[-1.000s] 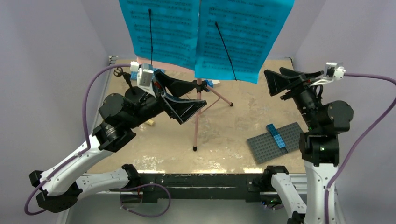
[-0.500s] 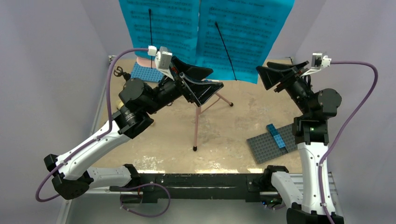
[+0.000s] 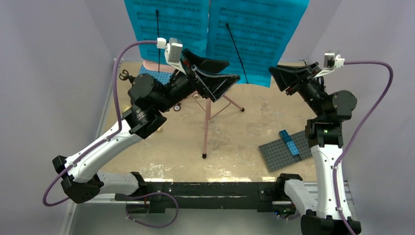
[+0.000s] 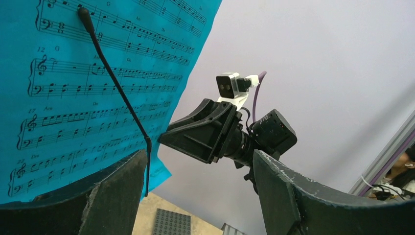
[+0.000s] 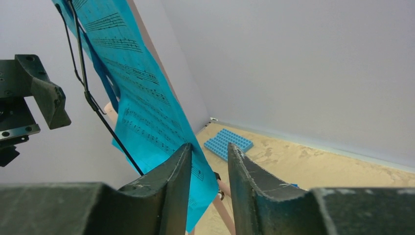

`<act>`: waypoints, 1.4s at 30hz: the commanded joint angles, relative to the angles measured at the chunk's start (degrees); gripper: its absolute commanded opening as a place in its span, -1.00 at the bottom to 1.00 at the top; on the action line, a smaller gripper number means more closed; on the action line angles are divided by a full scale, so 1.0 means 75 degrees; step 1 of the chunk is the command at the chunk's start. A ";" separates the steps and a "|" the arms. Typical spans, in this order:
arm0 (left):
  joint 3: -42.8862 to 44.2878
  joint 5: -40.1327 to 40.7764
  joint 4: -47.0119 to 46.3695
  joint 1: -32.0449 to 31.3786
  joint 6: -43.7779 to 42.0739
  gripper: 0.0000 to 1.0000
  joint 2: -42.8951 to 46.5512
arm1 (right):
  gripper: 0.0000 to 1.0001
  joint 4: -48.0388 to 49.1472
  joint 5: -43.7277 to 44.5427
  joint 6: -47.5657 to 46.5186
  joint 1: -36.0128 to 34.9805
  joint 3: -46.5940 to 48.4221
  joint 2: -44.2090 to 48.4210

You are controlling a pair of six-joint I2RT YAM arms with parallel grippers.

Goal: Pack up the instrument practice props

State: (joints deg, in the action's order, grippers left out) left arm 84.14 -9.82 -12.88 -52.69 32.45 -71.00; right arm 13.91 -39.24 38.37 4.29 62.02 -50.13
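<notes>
Your right gripper [image 5: 209, 147] narrow, cyan sheet-music page [image 5: 147, 112] edge at gap, not clamped. Left gripper [image 3: 232, 70] wide, empty. Tug against black wire arm [image 5: 105, 122]: page likely tears, pink music stand [image 3: 207, 122] tips.

This is a robotics lab test cell. Plain lilac-grey partition walls [image 3: 49, 73] box in a sand-coloured tabletop [image 3: 244, 132] on three sides. Two white-and-black robot arms [image 3: 103, 152] are bolted to a black bar [image 3: 210, 188] at its near edge. Purple cables [image 3: 115, 88] run to small wrist cameras [image 3: 173, 49], and aluminium framing [image 4: 386, 152] edges the enclosure.
</notes>
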 commanded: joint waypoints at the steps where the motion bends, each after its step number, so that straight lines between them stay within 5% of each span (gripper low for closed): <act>1: 0.0514 -0.0061 -0.0296 -0.0026 0.0125 0.65 -0.0198 | -0.36 0.0430 -0.0199 0.0134 0.0028 0.0284 0.0058; 22: 0.1094 0.0173 -0.0174 -0.0018 -0.0061 0.47 -0.0832 | -0.97 -0.0117 -0.0336 0.0157 -0.0137 0.0479 0.0475; 24: 0.1128 0.0178 -0.0141 -0.0018 -0.0064 0.47 -0.0879 | -0.96 -0.0179 -0.0304 0.0119 -0.0151 0.0489 0.0462; 29: 0.1174 0.0209 -0.0110 -0.0018 -0.0067 0.48 -0.0979 | -0.31 -0.0346 -0.0120 0.0024 -0.0174 0.0547 0.0421; 32: 0.1191 0.0204 -0.0110 -0.0018 -0.0058 0.47 -0.0995 | -0.16 -0.0359 -0.0117 0.0011 -0.0203 0.0627 0.0352; 37: 0.1209 0.0209 -0.0090 -0.0019 -0.0063 0.47 -0.1016 | -0.27 -0.0437 -0.0123 0.0000 -0.0285 0.0794 0.0170; 42: 0.1301 0.0206 -0.0099 -0.0018 -0.0061 0.45 -0.1087 | -0.65 -0.0437 -0.0132 -0.0010 -0.0348 0.0878 0.0070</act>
State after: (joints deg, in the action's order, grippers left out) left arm 90.76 -8.58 -12.32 -52.69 32.34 -78.89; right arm 10.13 -40.10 38.68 2.24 65.82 -49.34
